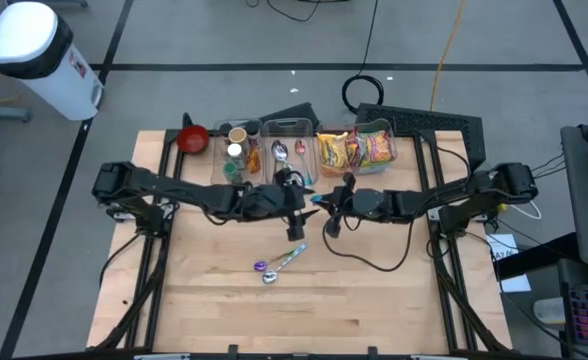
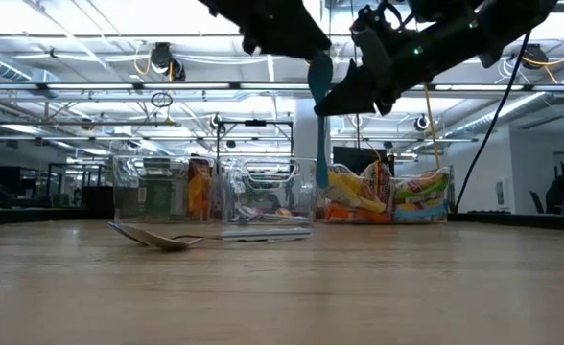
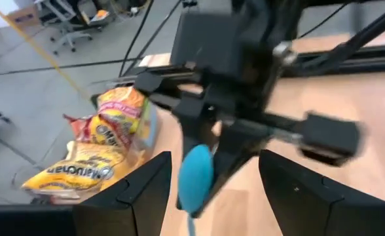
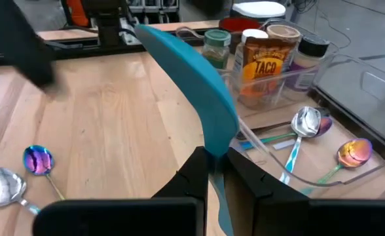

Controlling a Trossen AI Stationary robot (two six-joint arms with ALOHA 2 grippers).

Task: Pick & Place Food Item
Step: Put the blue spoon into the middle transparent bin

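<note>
The wooden table [image 1: 214, 300] is the biggest thing here. At its far edge sits a row of clear bins [image 1: 289, 140]. One bin holds jars and a taco packet [image 4: 261, 62], the middle one holds spoons, and the last holds snack bags [image 1: 359, 150]. A red bowl [image 1: 193, 138] sits at the left end of the row.

Both dark arms reach in and meet over the middle of the table, just in front of the bins. The right hand [image 4: 209, 174] is pinched tight on a blue spoon [image 4: 192, 85]. The spoon is up in the air, not touching the table. In the low view it hangs almost straight up and down, round end on top and thin handle pointing down. The left hand [image 3: 209, 190] is right beside it. Its two fingers are spread apart with the blue spoon's round end between them, but they do not look pressed on it.

Two more spoons [image 1: 274, 266] lie flat on the table, nearer the front.
</note>
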